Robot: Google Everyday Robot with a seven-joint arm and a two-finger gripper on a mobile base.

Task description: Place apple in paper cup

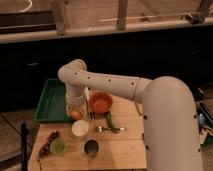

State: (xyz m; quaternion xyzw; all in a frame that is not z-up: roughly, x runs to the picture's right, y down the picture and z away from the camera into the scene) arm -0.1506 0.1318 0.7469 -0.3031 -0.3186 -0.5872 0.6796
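The apple (76, 114), small and orange-yellow, sits at the tip of my gripper (75, 111), which reaches down from the white arm (115, 87) at the table's back left. The gripper is closing on the apple just behind and slightly left of the white paper cup (80, 128). The cup stands upright on the wooden table (125, 150) and looks empty.
A red bowl (100, 102) stands right of the gripper. A green tray (49, 100) lies at the back left. A shiny metal cup (91, 147) and a small green cup (58, 146) stand at the front. A green item with a fork (111, 126) lies mid-table.
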